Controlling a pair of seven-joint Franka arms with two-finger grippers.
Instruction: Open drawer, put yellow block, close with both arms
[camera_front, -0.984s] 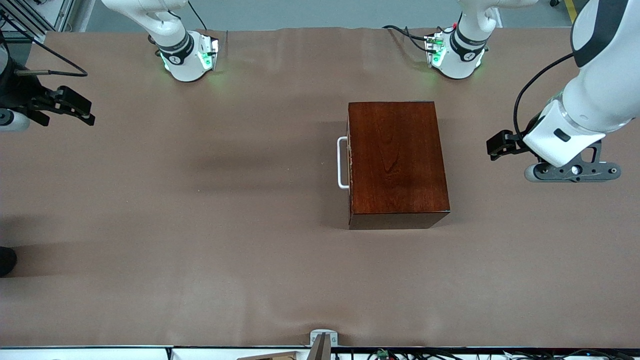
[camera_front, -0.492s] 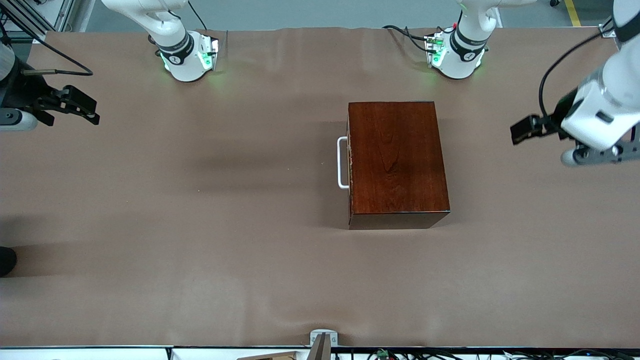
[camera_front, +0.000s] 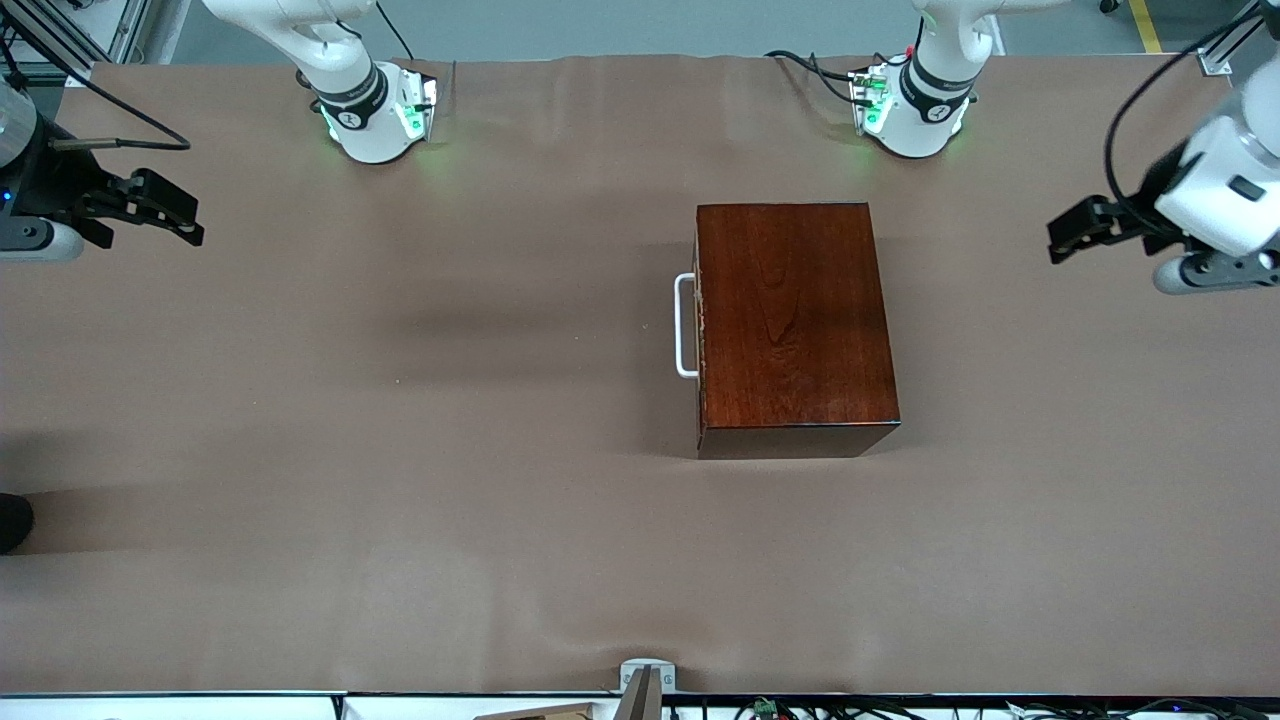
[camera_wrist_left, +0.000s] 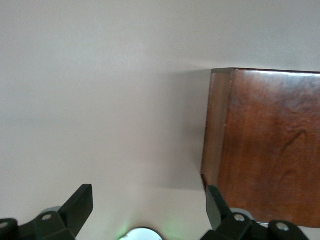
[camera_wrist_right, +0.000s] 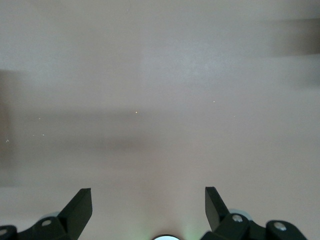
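The dark reddish-brown wooden box (camera_front: 795, 325) stands on the table, nearer the left arm's end. Its drawer is shut; only the white U-shaped handle (camera_front: 683, 325) shows, on the side facing the right arm's end. The yellow block is out of view. My left gripper (camera_front: 1068, 232) is open and empty, up in the air over the table at the left arm's end, apart from the box. Its wrist view shows a corner of the box (camera_wrist_left: 270, 145) past its open fingers (camera_wrist_left: 82, 200). My right gripper (camera_front: 175, 215) is open and empty over the right arm's end of the table.
Brown paper covers the table (camera_front: 400, 450). The two green-lit arm bases (camera_front: 380, 115) stand along the edge farthest from the front camera. A small metal bracket (camera_front: 645, 680) sits at the table's nearest edge.
My left arm has risen and drawn away from the box toward the table's end and the bases' side. My right gripper has shifted slightly toward the box. The box and drawer have not moved.
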